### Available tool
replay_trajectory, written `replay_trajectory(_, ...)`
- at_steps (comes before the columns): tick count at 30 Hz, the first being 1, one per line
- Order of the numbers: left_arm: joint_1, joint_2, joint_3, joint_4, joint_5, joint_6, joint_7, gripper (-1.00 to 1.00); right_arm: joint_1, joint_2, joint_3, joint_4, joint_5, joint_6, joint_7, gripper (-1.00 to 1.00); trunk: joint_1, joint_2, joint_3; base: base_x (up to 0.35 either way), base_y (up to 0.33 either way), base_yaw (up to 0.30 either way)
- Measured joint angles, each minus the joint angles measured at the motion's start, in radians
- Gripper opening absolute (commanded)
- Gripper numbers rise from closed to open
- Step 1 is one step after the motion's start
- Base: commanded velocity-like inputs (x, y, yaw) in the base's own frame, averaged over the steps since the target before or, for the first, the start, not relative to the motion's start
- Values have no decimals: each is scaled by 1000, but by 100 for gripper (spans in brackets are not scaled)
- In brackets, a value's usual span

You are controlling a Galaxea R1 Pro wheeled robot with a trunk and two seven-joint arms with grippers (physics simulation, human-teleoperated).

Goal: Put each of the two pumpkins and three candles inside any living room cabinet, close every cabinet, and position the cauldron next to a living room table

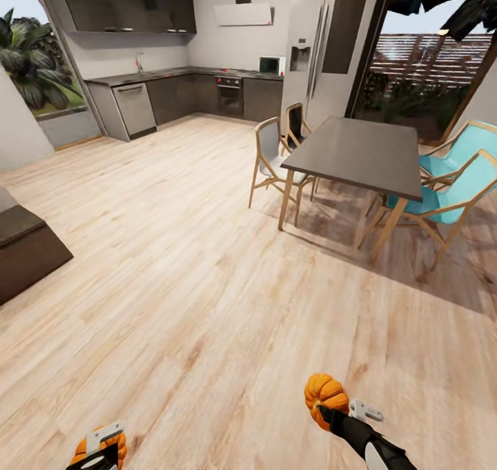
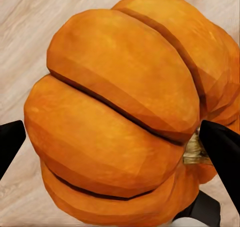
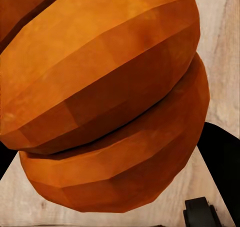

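I carry one bright-orange ribbed pumpkin in each hand, low over the wooden floor. My left gripper (image 1: 99,451) is shut on one pumpkin (image 1: 119,445) at the bottom left of the head view. In the left wrist view that pumpkin (image 2: 115,112) sits between the black fingers (image 2: 222,149). My right gripper (image 1: 330,406) is shut on the other pumpkin (image 1: 323,388), which in the right wrist view (image 3: 110,97) hides most of the fingers (image 3: 222,159). The candles, the cauldron and the glass-topped table are out of view.
A low dark-brown unit (image 1: 24,249) stands at the left edge; I cannot tell whether it is the cabinet. Ahead on the right stands a dark dining table (image 1: 359,152) with chairs (image 1: 449,180). A grey kitchen (image 1: 172,94) lines the far wall, and wooden floor (image 1: 193,263) stretches between.
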Motion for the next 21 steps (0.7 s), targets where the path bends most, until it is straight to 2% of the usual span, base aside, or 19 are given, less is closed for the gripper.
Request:
replay_trajectory(3,1,-1,-1,0,2,0,0,-100,0,3,1,0,35,0,-2,-100,0,0,0,0,264,281)
replay_trajectory(5,2,-1,0,0,2,0,0,-100,0,4,1,0,43,0,-2,-100,0,0,0,0,286,282)
replay_trajectory(9,3,-1,-1,0,0,-12,0,-100,0,5,1,0,48,0,-2,-100,0,0,0,83,286,282)
replay_trajectory(15,4,-1,0,19,-2,-34,0,-100,0,5,2,0,48,0,-2,-100,0,0,0,207,237,283)
replay_trajectory(21,4,-1,0,20,-2,-36,0,-100,0,5,23,0,48,0,-7,-100,0,0,0,42,39,284)
